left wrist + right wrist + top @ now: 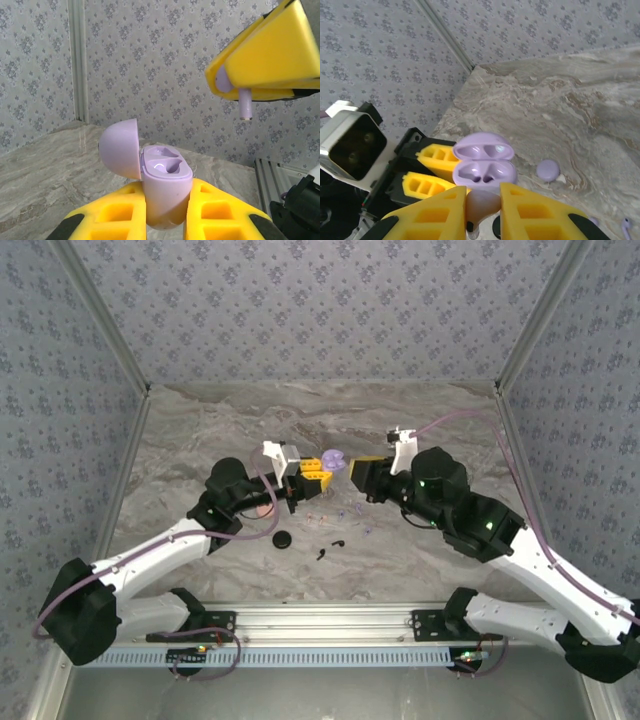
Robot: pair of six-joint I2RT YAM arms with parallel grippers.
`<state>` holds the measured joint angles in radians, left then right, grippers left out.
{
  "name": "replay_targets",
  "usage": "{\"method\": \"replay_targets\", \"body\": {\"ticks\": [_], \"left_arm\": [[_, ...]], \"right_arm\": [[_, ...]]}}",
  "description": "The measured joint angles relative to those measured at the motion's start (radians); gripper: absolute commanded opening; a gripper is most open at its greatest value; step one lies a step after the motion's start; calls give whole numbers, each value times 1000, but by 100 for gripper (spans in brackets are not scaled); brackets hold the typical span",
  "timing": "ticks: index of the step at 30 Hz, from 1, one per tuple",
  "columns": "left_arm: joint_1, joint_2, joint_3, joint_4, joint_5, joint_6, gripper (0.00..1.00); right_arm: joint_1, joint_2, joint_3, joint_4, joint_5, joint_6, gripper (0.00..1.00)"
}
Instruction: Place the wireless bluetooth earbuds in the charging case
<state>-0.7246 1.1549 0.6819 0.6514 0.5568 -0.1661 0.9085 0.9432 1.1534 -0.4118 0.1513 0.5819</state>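
Note:
The lilac charging case [167, 185] stands upright between the yellow fingers of my left gripper [167, 194], which is shut on it. Its lid [120, 147] is open to the left and both sockets are bare. My right gripper [482, 194] is shut on a lilac earbud [481, 206]. In the left wrist view that earbud's stem [245, 104] hangs down above and to the right of the case, apart from it. From above, the two grippers [318, 476] [362, 475] face each other over mid-table with the case [335, 461] between them.
Loose on the marble in front of the grippers lie a black disc [284, 540], black earbuds [322, 553], small pinkish buds [312, 515] and lilac buds [365, 530]. A lilac disc [548, 170] rests right of the case. A pink disc [262, 510] sits under the left arm.

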Motion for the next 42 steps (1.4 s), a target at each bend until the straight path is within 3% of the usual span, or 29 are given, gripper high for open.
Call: {"method": "replay_targets", "body": {"ticks": [16,42], "left_arm": [[-11,5,5,2,4,0,0],[-11,6,10,-3,3,0,0]], "right_arm": [[2,124,82,4,56,-56,23],[2,129,48,-1,70,-43,23]]}}
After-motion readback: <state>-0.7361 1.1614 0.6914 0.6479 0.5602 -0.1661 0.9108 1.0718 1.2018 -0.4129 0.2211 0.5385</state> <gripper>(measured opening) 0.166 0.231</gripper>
